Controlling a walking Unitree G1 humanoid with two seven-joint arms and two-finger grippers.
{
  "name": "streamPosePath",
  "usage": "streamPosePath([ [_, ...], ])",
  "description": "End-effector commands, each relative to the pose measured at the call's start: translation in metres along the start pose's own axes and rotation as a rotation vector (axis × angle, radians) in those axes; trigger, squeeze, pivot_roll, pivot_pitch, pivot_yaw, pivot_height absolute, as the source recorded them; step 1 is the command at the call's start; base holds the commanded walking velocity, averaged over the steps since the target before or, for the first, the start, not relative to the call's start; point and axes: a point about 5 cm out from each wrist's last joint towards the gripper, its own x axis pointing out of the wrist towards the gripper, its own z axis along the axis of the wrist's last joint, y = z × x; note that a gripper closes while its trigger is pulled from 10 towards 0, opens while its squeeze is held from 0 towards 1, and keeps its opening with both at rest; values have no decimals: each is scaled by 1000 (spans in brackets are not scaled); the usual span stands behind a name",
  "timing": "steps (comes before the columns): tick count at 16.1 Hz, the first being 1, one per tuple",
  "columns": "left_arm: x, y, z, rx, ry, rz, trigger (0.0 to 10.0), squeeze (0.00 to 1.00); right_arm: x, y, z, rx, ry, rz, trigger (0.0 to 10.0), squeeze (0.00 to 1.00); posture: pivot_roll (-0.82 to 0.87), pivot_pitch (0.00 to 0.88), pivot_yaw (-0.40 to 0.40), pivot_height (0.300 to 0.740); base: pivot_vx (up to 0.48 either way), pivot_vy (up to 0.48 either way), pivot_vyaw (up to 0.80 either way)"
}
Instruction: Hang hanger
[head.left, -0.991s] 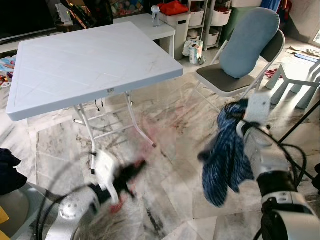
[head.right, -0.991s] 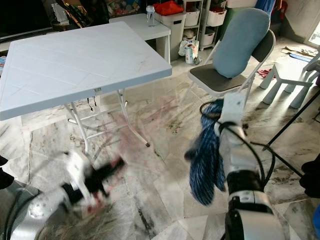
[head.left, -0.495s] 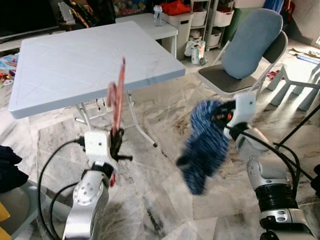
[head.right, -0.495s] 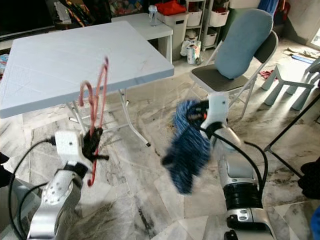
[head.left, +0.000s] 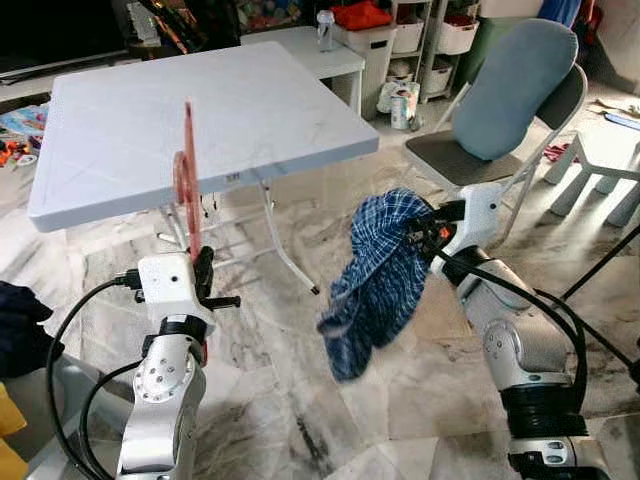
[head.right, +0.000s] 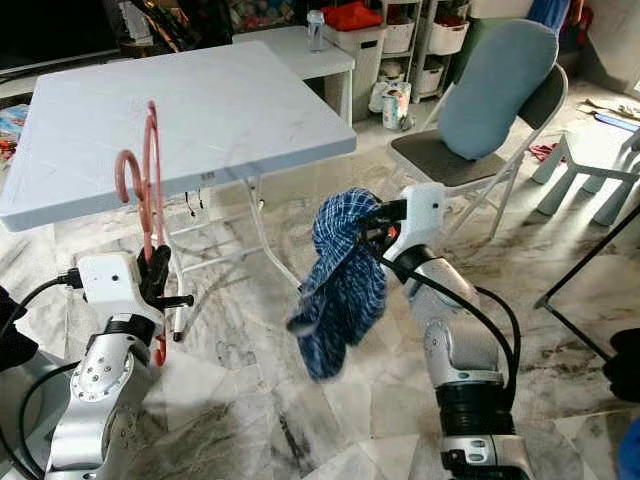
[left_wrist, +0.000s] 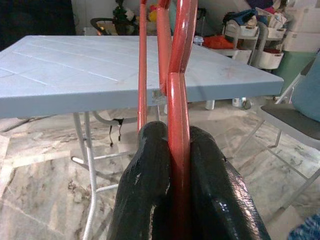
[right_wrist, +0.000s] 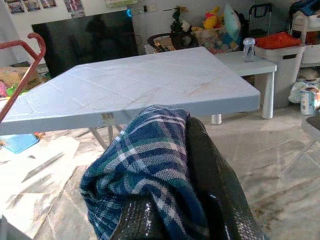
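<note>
Both arms have risen since a second ago, when the left one was a low blur near the floor; the hanger (head.right: 148, 170) now stands upright and steady, and the cloth (head.right: 342, 270) has swung in toward the middle.

Beyond both grippers stands the white folding table (head.left: 130, 120), its near edge just behind the hanger's hook. A folding chair (head.left: 470, 160) with a blue cushion (head.left: 515, 75) stands behind the right arm.

Between the two arms, the blue plaid cloth drapes down from the right gripper (head.left: 428, 232), whose fingers are clamped on its bunched top.

Left gripper (left_wrist: 177, 165) has its two fingers (left_wrist: 145, 185) pressed together on the red hanger's lower bar, the hanger rising straight up from it, one end topmost, the hook out to the side below it.
</note>
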Motion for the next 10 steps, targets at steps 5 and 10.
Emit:
streamPosePath([
  [5,1,-3,4,-7,-20,-9,10000,0,3,8,10,-23,-40,29,10000,0,-67,0,12,740,273,0,228],
  [10,3,-3,5,14,-23,-24,10000,0,5,10,9,-12,-39,27,10000,0,-62,0,15,740,324,0,419],
])
